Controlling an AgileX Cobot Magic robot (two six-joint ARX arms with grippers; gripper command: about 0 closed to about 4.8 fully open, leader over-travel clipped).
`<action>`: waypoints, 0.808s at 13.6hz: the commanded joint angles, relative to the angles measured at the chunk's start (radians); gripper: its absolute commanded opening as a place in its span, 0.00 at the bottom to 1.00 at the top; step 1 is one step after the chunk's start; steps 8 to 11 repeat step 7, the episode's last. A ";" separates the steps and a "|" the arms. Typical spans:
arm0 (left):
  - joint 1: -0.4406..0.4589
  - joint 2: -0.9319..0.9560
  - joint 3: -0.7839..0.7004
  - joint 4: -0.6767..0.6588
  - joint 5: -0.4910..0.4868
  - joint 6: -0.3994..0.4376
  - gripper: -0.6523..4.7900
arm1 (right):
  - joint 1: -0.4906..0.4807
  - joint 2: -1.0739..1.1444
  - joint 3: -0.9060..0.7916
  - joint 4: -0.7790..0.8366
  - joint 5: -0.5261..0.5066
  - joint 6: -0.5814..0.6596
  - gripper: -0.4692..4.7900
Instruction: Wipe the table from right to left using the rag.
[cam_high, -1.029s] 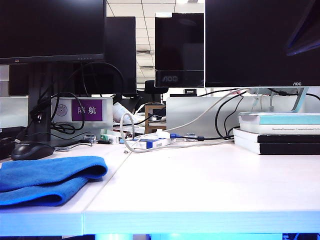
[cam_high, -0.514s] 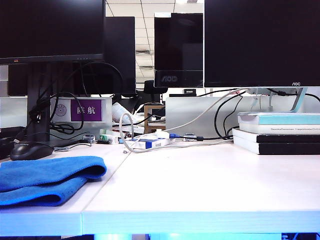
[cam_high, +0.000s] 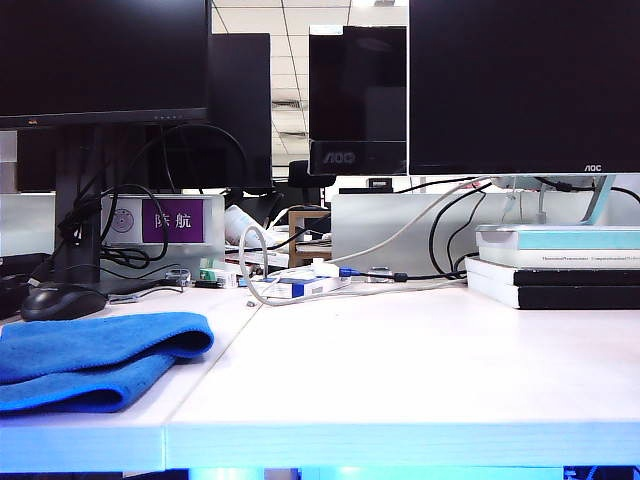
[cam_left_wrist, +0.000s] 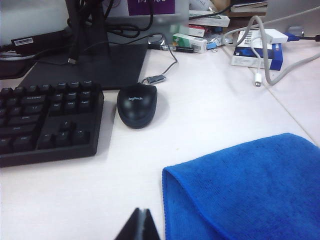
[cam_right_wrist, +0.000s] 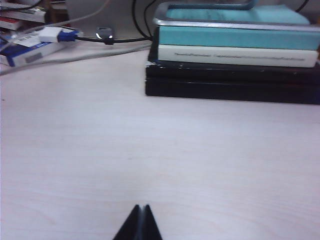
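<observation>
The rag (cam_high: 95, 360), a folded bright blue cloth, lies at the left end of the white table (cam_high: 400, 370). Neither gripper shows in the exterior view. In the left wrist view my left gripper (cam_left_wrist: 140, 212) is shut and empty over bare table (cam_left_wrist: 210, 115), just beside the rag's (cam_left_wrist: 245, 190) folded edge and apart from it. In the right wrist view my right gripper (cam_right_wrist: 140, 207) is shut on nothing above bare table (cam_right_wrist: 150, 140), facing a stack of books.
A black mouse (cam_left_wrist: 137, 104) and keyboard (cam_left_wrist: 45, 120) lie beyond the rag. Stacked books (cam_high: 560, 265) stand at the back right. Cables and a blue-white box (cam_high: 300, 288) run along the back, under several monitors.
A dark arm part that showed at the upper right of the exterior view has gone out of sight. The rag has not moved.
</observation>
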 joint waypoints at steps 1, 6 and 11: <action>0.001 -0.002 -0.002 -0.018 0.001 0.004 0.11 | -0.050 -0.001 -0.007 0.009 -0.005 -0.014 0.08; 0.001 -0.002 -0.002 -0.017 0.001 0.004 0.11 | -0.073 -0.001 -0.007 0.009 -0.005 -0.014 0.08; 0.001 -0.002 -0.002 -0.017 0.001 0.004 0.11 | -0.073 -0.001 -0.007 0.009 -0.005 -0.014 0.08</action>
